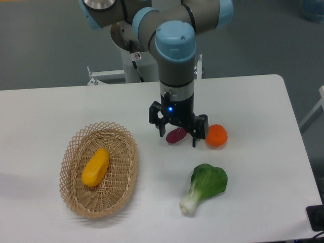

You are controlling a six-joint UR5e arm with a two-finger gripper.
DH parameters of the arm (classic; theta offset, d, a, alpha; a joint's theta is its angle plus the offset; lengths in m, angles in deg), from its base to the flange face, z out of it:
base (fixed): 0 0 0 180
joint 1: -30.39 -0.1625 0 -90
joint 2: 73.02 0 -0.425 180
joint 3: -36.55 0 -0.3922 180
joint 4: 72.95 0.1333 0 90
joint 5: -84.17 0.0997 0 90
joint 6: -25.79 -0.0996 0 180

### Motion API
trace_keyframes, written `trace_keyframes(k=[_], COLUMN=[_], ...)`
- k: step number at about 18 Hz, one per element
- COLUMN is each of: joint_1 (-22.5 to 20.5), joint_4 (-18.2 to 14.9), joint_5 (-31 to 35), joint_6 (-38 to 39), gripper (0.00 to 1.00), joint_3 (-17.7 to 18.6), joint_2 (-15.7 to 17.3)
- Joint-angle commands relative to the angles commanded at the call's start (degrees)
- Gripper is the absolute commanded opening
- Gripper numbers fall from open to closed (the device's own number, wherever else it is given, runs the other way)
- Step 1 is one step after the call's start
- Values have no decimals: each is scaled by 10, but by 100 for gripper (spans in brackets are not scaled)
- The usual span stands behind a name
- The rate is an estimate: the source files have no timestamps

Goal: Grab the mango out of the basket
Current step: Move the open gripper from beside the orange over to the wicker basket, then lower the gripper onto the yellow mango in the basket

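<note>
Mango (95,167), smooth oblong yellow-orange, lying in oval woven wicker basket (76,147), lattice rim; hand (177,134) fingers apart, empty

White table (76,104), rounded corners, matte top, evenly lit. Grey floor (45,45) behind it. White metal stand (109,75) at the table's far edge. Pale blue object (311,9), top right corner, partly cut off.

purple sweet potato (176,135) partly hidden behind gripper (177,137), arm cut off at top edge
</note>
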State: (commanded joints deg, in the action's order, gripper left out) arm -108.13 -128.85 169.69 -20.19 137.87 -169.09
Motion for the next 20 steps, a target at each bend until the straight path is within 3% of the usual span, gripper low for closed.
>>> trace_keyframes(k=[6,9,14,20], joint_1=[39,82,155,196], joint_4=[3,13,73,91], joint_5=[-31,-30,-26,-24], joint_6=[102,168,222,227], gripper=[100,100,100,100], joint_3=[6,8,9,8], joint_2=[6,-3,-62,-104])
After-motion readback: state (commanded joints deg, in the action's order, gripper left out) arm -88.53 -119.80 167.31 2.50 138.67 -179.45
